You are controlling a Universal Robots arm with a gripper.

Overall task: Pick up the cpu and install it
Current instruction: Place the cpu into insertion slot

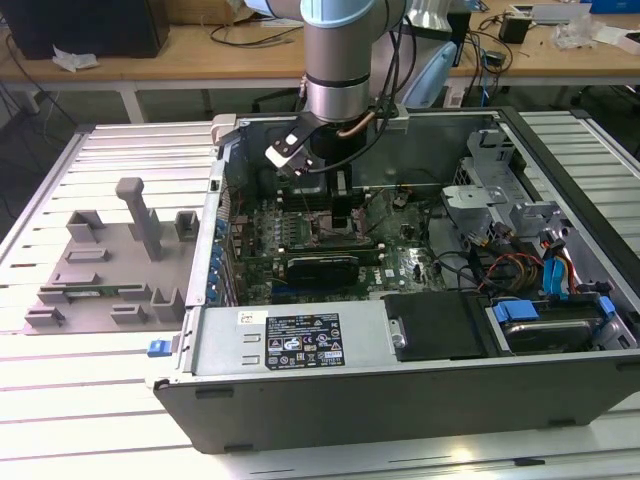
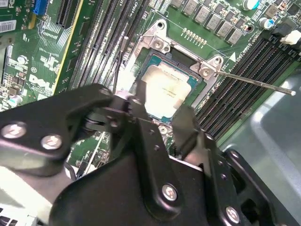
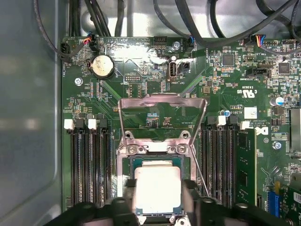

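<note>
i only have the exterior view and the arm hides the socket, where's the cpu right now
observer: In both wrist views the cpu is within the opening of the socket.
operator: is the gripper off it
observer: Yes. The gripper has its fingers part open above the cpu.
operator: load plate shut?
observer: No. In the first wrist view the load plate is flipped open, clear of the cpu.
</note>
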